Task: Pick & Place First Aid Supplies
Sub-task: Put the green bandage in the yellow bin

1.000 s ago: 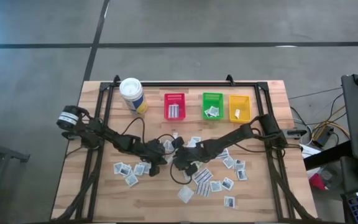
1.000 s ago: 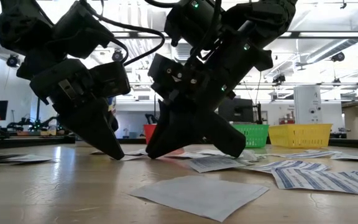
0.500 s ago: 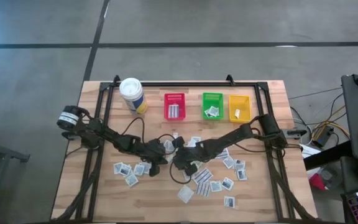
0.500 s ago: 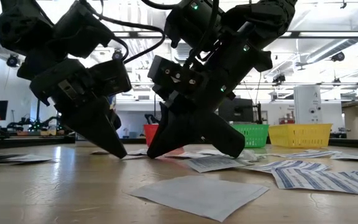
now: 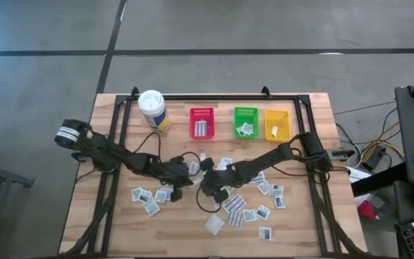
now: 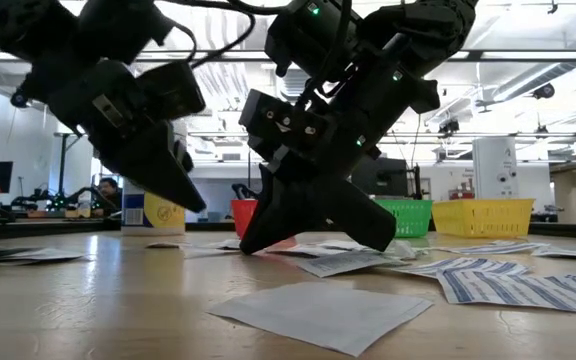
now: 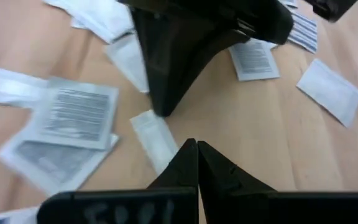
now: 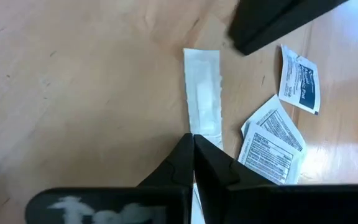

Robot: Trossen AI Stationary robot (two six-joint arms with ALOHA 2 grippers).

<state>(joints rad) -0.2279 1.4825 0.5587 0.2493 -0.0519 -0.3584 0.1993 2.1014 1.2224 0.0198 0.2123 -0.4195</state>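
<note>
The narrow white packet [image 8: 202, 93] lies flat on the counter [image 5: 113, 223] mid-table, one end pinched in my right jaws [image 8: 192, 142], which are closed on it. My left jaws [image 7: 197, 147] hang just above the counter beside them, closed and holding nothing.

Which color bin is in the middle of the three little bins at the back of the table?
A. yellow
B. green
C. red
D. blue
B: seen from above, the green bin sits between the red bin and the yellow bin.
</note>
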